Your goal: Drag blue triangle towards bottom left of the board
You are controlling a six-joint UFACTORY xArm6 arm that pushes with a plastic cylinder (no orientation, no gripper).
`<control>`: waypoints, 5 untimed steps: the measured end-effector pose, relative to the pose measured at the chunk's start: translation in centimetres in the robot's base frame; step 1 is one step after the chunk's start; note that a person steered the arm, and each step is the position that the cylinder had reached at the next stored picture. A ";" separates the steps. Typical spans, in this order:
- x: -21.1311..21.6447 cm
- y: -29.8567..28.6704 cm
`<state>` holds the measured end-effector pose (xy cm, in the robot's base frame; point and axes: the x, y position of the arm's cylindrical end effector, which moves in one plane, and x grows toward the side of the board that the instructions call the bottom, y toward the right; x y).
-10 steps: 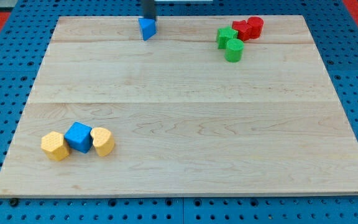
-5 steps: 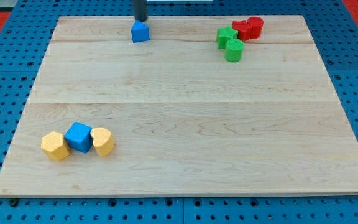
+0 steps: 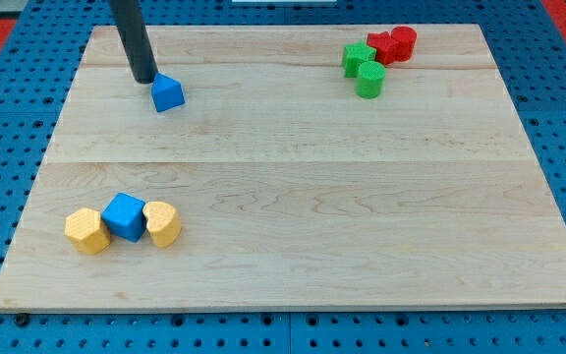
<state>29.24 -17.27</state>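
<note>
While my tip (image 3: 146, 78) rests just up-left of the blue triangle (image 3: 168, 93), near the table's (image 3: 293, 197) top left, I see no pincer on this rod, blue cube (image 3: 124, 216) between two yellow blocks (image 3: 87, 231) bottom left, green (image 3: 365, 69) and red blocks (image 3: 393, 44) top right.

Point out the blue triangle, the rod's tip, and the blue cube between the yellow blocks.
blue triangle (image 3: 168, 94), camera view, on its front face.
my tip (image 3: 146, 79), camera view, at the rod's very end, just to the view's upper left of the triangle.
blue cube (image 3: 124, 216), camera view, centre of its top.
</note>
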 end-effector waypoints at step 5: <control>5.7 -2.1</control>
<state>34.90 -19.37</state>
